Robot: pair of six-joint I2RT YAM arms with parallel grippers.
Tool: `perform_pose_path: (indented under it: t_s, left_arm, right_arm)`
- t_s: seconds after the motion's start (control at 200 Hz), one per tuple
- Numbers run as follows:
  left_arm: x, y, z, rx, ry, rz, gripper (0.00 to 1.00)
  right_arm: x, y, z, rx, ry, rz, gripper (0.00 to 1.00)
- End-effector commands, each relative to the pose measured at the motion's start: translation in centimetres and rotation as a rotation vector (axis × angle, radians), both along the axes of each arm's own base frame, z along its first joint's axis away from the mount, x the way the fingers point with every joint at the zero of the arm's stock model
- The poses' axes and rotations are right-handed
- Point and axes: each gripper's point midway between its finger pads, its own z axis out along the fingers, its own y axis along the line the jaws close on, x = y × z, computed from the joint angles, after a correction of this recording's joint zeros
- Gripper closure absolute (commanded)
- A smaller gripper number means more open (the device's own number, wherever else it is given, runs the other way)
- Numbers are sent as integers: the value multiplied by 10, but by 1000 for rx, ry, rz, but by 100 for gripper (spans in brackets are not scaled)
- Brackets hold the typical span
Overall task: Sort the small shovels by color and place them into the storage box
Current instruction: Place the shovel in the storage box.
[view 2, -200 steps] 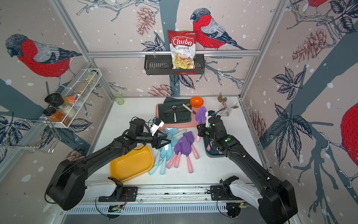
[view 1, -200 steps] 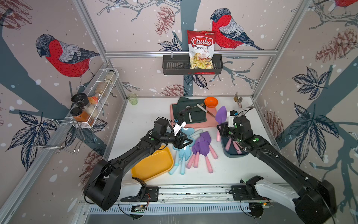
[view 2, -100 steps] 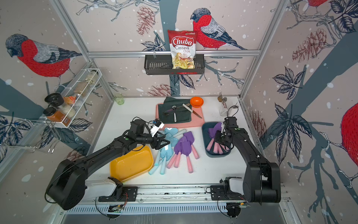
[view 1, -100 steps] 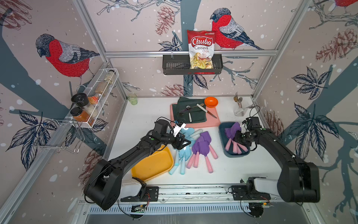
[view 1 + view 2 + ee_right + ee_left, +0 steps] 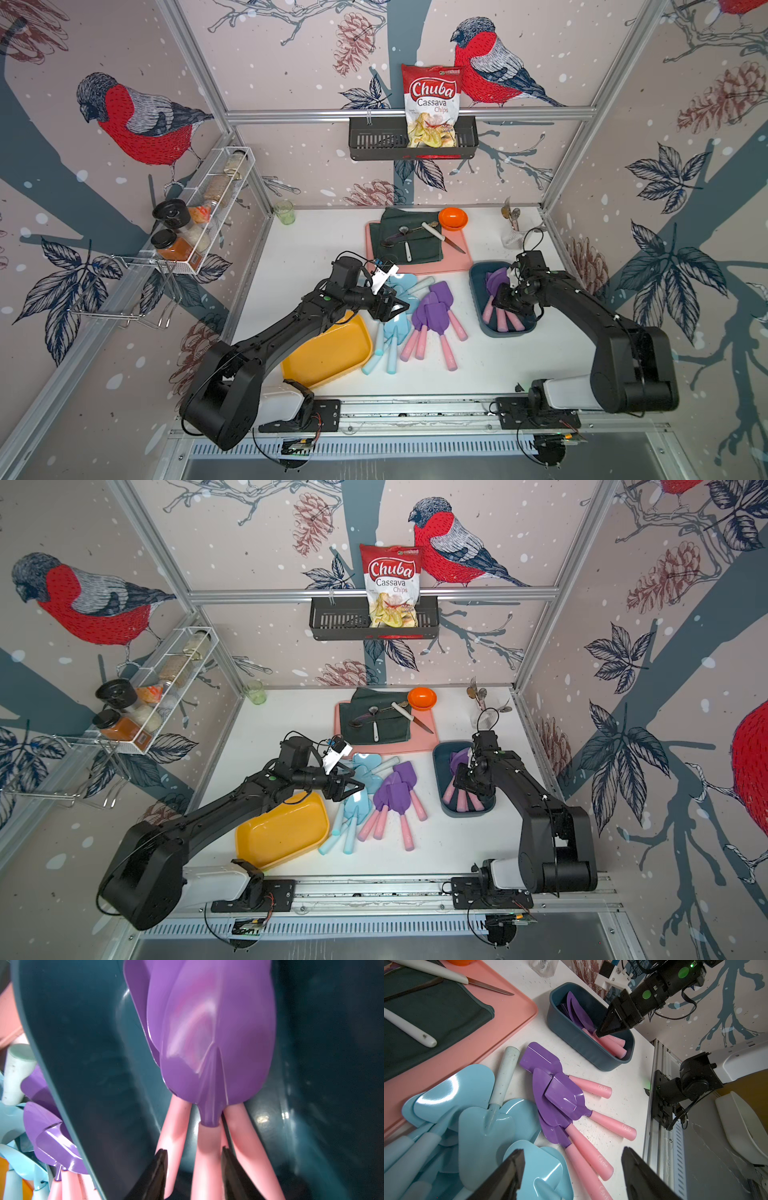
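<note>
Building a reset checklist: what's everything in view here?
loose purple shovels: about four, purple-pink, table centre.
binned purple shovels: four, purple-pink, blue bin.
blue shovels: several, light blue, beside loose purple ones.
blue bin: one, dark blue, right.
yellow tray: one, yellow, front left.
pink tray: one, pink, back; carries green cloth, spoons, knife.
orange bowl: one, orange, back.
chips bag: one, red, wall basket.
spice rack: one, white, left wall.
left gripper: open, above blue shovels.
right gripper: open, astride a binned pink handle.

Glossy plastic shovels (image 5: 562, 1095), smooth plastic storage box (image 5: 571, 1036), matt dark cloth (image 5: 436, 1012)
</note>
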Motion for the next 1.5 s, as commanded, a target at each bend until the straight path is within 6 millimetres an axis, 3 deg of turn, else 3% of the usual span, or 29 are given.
perform_pose_path:
  t_s: [0.0, 0.175, 0.365, 0.435, 0.54, 0.735, 0.911, 1.226, 1.351, 1.491]
  left_arm:
    - [0, 0, 1, -3, -10, -6, 23]
    - [-1, 1, -1, 0, -13, -8, 23]
    - [-1, 1, -2, 3, -14, -8, 23]
    - [-1, 1, -2, 4, -15, -6, 23]
    - [-1, 1, -3, 7, -17, -8, 23]
    - [-1, 2, -2, 7, -19, -7, 23]
    - [-1, 1, -2, 6, -20, -7, 23]
    - [-1, 2, -1, 5, -22, -8, 23]
    - [-2, 2, -1, 6, -21, -7, 23]
    - [-2, 2, -1, 5, -22, -9, 23]
  right_arm:
    - [4, -7, -4, -59, 9, -31, 56]
    - [8, -8, -13, -91, 32, -33, 73]
    - [20, 5, -7, -127, -1, 25, 77]
    - [24, 6, -5, -193, -7, 56, 73]
    - [26, 4, -2, -250, 1, 63, 52]
    - [28, 5, 12, -237, -19, 48, 50]
    - [27, 9, 16, -204, -31, 46, 58]
    - [12, 16, -18, -160, 79, 74, 75]
    - [7, 0, -27, -249, 126, 34, 80]
    - [8, -17, -22, -348, 136, -15, 81]
